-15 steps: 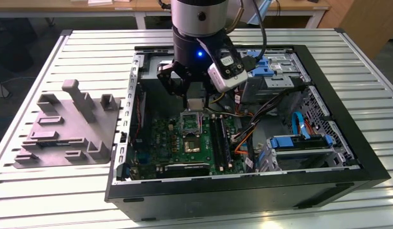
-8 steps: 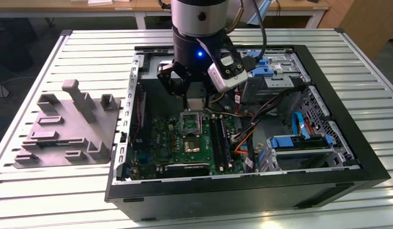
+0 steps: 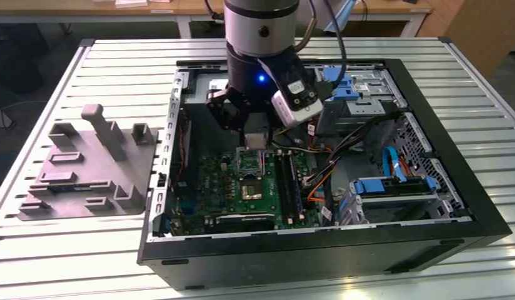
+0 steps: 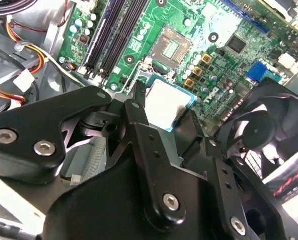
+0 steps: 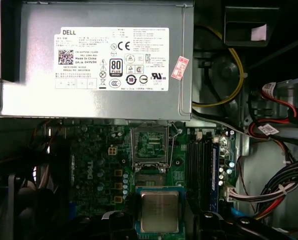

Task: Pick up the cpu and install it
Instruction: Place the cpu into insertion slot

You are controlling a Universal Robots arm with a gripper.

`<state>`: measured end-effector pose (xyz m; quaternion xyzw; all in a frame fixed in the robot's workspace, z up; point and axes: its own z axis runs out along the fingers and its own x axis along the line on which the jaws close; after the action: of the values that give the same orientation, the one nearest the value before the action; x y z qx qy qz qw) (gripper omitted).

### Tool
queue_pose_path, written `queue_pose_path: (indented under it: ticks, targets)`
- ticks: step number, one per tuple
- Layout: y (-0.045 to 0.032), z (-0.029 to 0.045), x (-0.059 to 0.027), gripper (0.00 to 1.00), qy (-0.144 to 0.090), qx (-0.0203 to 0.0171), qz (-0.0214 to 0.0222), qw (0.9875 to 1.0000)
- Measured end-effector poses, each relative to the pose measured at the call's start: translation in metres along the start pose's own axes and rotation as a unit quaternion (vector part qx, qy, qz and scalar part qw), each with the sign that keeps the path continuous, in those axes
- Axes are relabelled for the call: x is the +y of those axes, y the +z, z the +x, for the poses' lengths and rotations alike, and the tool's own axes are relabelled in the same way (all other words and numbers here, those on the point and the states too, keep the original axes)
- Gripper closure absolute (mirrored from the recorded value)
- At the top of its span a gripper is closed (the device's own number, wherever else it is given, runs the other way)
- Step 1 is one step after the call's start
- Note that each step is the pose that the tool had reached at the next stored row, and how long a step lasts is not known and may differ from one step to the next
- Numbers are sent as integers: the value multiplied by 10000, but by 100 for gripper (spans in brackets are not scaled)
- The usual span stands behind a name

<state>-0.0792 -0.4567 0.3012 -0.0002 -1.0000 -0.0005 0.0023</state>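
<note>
We see one white slatted table (image 3: 57, 250), with wooden desks (image 3: 157, 9) behind it. On the table lies one black computer case (image 3: 457, 206) with its side off, open upward. One robot arm (image 3: 257, 31) reaches down into the case from above. On the exterior view's left, just beside the case, sits one grey moulded tray (image 3: 82, 169) with several upright posts.

Inside the case we count one grey power supply (image 5: 99, 60), one green motherboard (image 3: 240, 200) and one black fan (image 4: 258, 130). We also count two blue-fronted drive bays (image 3: 391, 184), both on the exterior view's right of the board. Bundles of coloured cables run between the bays and the board.

On the board there is one square socket (image 3: 253, 189) with its metal frame swung up. It holds no chip.

The one gripper (image 4: 164, 107) has its two black fingers (image 4: 139, 100) closed against opposite edges of the cpu (image 5: 159, 211), pinching it flat with the silver top facing up. The single cpu hangs above the motherboard, close to the socket and partly overlapping it in the first wrist view. It is not seated. We cannot tell how much gap remains beneath it.

Next to the socket we count three small yellow square parts (image 4: 196, 71) in a row.
</note>
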Motion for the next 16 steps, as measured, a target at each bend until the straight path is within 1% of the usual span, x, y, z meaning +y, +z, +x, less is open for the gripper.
queue_pose_path:
  ticks: [8, 10, 13, 16]
  targets:
    - [107, -1, -112, 53, 0, -2, -2, 10000]
    - [142, 1, -117, 53, 1, -4, 0, 10000]
    - [194, -1, -118, 53, -1, -19, 0, 10000]
    - [256, -1, -119, 53, 0, -22, 0, 10000]
